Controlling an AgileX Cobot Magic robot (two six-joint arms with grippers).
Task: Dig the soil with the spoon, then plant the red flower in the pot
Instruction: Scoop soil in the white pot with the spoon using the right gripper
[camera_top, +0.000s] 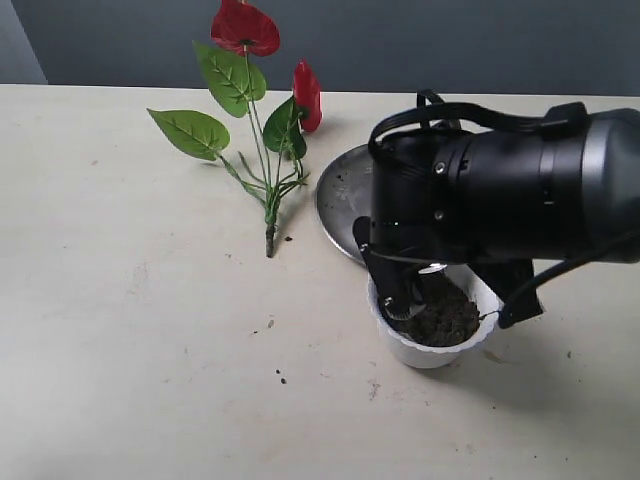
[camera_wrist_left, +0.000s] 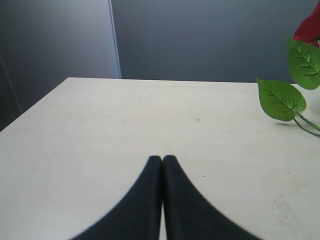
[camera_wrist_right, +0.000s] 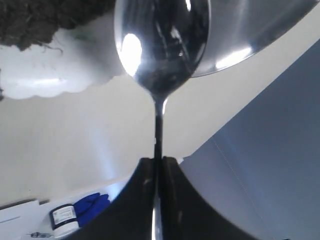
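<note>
Worktop (camera_top: 120, 330): pale, carries everything.
Red flower (camera_top: 232, 78): lying flat, well apart from the pot, not yet planted.
Pot (camera_top: 425, 352): white, holds the soil (camera_top: 445, 318).
Right hand (camera_wrist_right: 159, 165): clamped on the spoon (camera_wrist_right: 160, 40) handle, bowl at the pot rim for digging.
Left hand (camera_wrist_left: 162, 160): closed, empty.
</note>
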